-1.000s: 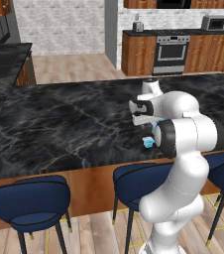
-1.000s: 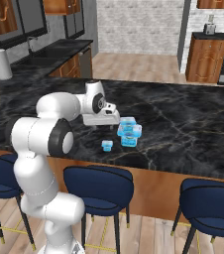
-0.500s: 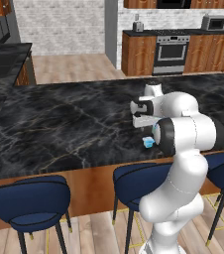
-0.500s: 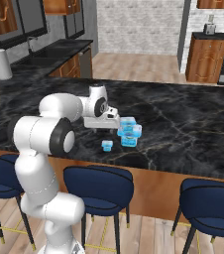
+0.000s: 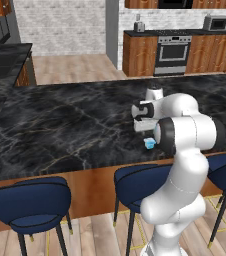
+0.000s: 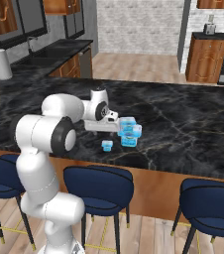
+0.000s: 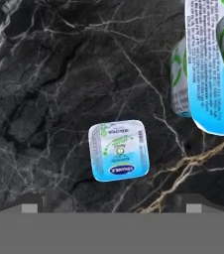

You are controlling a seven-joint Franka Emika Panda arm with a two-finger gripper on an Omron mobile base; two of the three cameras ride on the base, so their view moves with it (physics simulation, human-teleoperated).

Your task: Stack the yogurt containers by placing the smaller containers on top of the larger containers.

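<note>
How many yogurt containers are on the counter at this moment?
3. The tiny tub sits alone on the dark marble, below the open gripper. The tallest tub and a middling tub stand together farther along. Others could be hidden behind the arm.

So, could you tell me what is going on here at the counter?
The robot's gripper hangs open over the black marble counter, holding nothing. Right below it sits the tiny yogurt tub, alone on the stone. The largest tub stands a little further on, with another tub on top of it. Only the tiny tub isn't stacked yet.
</note>
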